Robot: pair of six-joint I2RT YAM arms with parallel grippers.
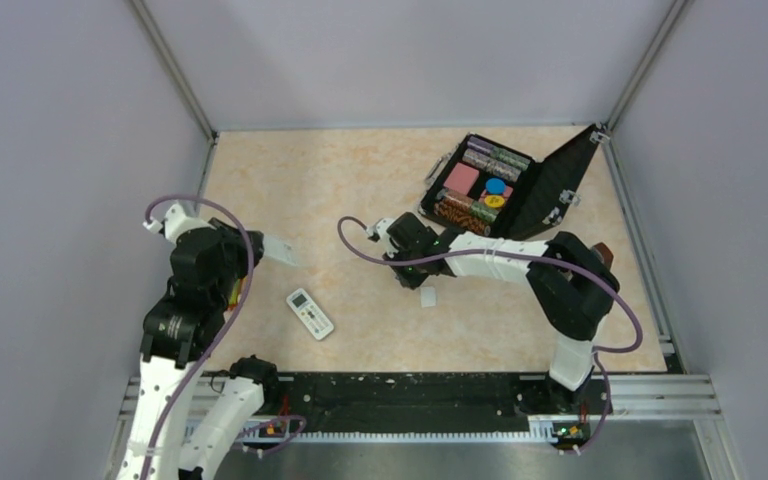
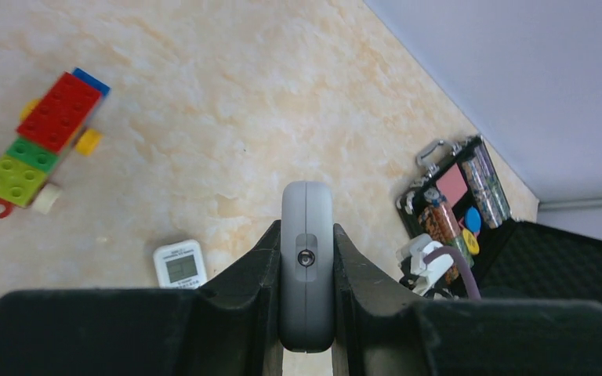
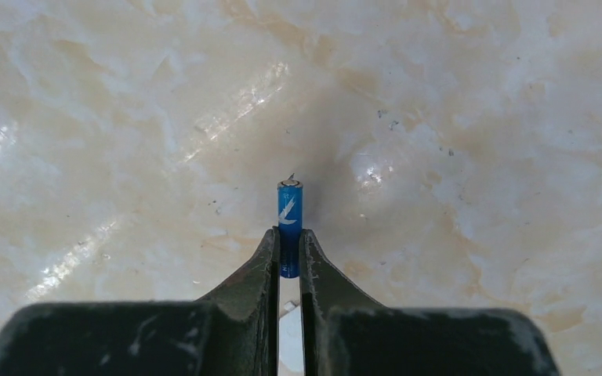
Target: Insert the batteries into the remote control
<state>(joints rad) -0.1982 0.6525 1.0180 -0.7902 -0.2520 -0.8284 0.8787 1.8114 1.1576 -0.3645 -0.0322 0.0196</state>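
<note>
Left gripper: closed on the remote control, with one finger pressed on each of its broad sides.
Remote control: it is held on its edge. The left wrist view shows only its narrow grey-white end, with a small round part in the middle. In the top view its white body sticks out of the claw toward the middle of the table.
Right gripper: closed on a battery, with the two fingers almost together.
Battery: blue, with a white mark. Its lower part sits between the fingertips and its far end points at the table (I cannot tell whether it touches the surface).
Right arm: stretched over the middle of the table, well apart from the left claw.
Second remote: white, with a small display, lying flat on the table between the two arms.
Small white piece: lying on the table just beside the right claw.
Black case: open at the far right corner, with coloured chips inside.
Brick toy: red, green, blue and yellow, on the table and partly seen in the top view beside the left arm.
</note>
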